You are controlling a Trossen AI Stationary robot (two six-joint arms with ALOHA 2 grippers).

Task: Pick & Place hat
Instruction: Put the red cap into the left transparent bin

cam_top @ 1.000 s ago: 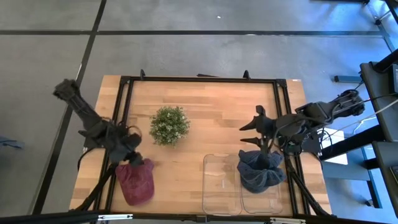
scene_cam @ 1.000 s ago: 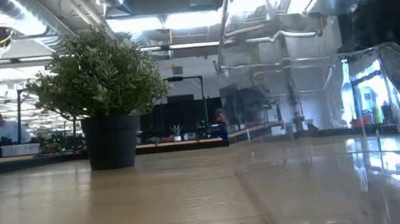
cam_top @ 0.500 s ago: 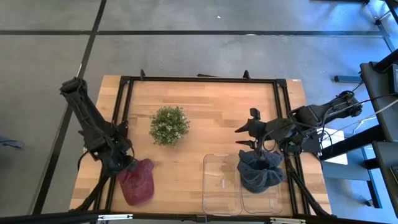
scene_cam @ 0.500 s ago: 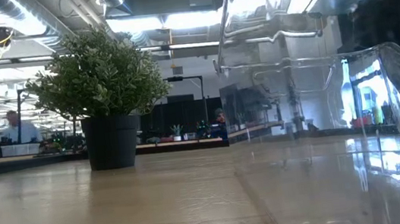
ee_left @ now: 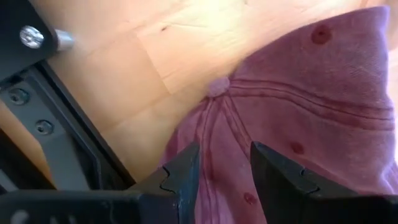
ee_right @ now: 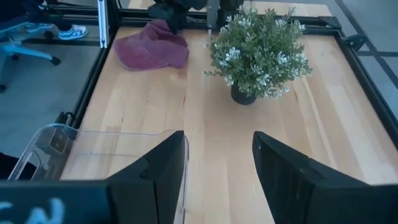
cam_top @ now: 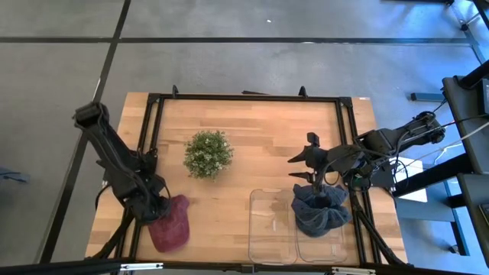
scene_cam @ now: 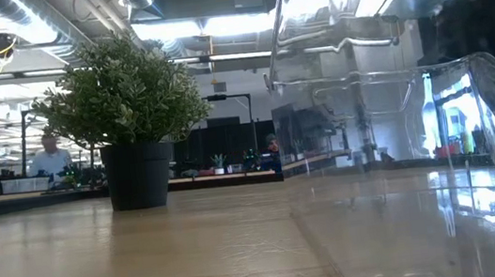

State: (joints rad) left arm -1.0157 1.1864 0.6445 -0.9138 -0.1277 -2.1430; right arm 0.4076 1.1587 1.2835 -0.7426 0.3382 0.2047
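Observation:
A maroon hat (cam_top: 172,225) lies flat on the table's near left corner, beside the black frame rail; in the left wrist view the maroon hat (ee_left: 305,93) fills the picture's lower right, its top button (ee_left: 217,86) just ahead of the fingers. My left gripper (cam_top: 157,206) (ee_left: 224,158) is open and low over the hat's crown at its far left edge. A blue hat (cam_top: 321,210) lies crumpled in a clear bin (cam_top: 267,229). My right gripper (cam_top: 302,166) hangs open over the bin's far rim, touching nothing. My left gripper comes down on the maroon hat's crown (ee_left: 227,134) from above, one finger (ee_left: 183,171) on either side of a seam beside the top button. Whether the fingers touch the cloth, I cannot tell. The hat lies flat on the table.
A potted plant (cam_top: 208,153) (scene_cam: 128,106) stands left of the table's middle. A black frame (cam_top: 248,98) runs around the tabletop, its left rail (ee_left: 56,149) close to the hat. The bin's clear wall (scene_cam: 397,120) fills the low view's right side.
My left gripper has moved toward the table's near edge and down, from just beyond the maroon hat onto its far left edge, while the arm's elbow swung. The hat has stayed where it lay.

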